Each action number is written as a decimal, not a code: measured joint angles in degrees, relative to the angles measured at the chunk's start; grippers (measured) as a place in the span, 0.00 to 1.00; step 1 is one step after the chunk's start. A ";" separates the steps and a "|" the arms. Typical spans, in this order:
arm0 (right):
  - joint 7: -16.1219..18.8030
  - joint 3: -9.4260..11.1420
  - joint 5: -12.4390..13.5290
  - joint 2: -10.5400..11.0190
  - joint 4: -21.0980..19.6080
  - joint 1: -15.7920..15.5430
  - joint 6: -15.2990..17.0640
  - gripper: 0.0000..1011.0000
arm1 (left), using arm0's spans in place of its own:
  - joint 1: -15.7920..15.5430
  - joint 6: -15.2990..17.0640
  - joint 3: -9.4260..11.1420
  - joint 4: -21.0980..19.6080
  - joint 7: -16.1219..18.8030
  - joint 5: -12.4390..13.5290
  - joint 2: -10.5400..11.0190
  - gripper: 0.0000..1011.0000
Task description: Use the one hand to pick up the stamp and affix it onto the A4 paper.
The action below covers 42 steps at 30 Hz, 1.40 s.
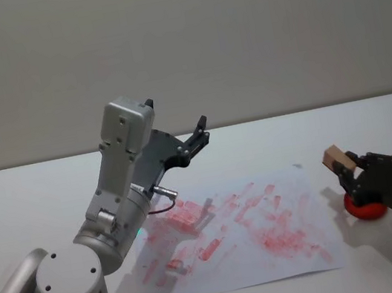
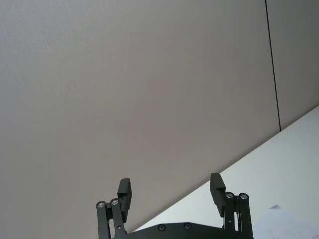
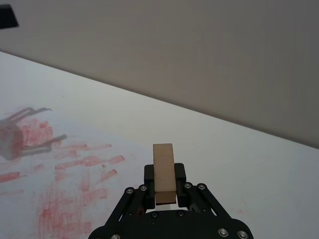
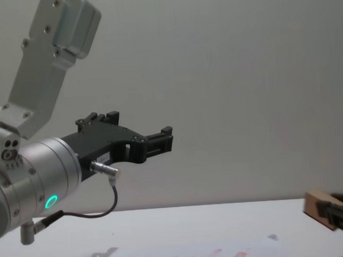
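Head view: the right end effector [image 1: 348, 170] is clamped on the stamp [image 1: 338, 159], above a red pad [image 1: 364, 207] on the bench [image 1: 24, 198], just off the paper's [image 1: 275, 257] three o'clock edge. The paper lies toward nine o'clock from the stamp, so I judge the coming move to be a short carry that way, then a press down. The stamp's long axis runs along the fingers, with its free end tilted up toward eleven o'clock. The right arm is far nearer. The left end effector [image 1: 198, 135] hangs raised above the paper's far edge, fingers apart, idle. The paper's red marks are smudged, and no writing on it can be read.
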 joint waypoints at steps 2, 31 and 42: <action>0.81 -0.16 -0.10 -0.16 0.07 0.28 -0.71 0.21 | 0.00 0.00 0.00 0.00 0.00 0.00 0.00 0.99; 12.34 -3.34 1.84 -4.48 9.64 5.92 0.66 0.21 | 0.00 0.00 0.00 0.00 0.00 0.00 0.00 0.99; 12.14 -4.19 -0.01 -5.48 12.24 7.42 4.17 0.21 | 0.00 0.00 0.00 0.00 0.00 0.00 0.00 0.99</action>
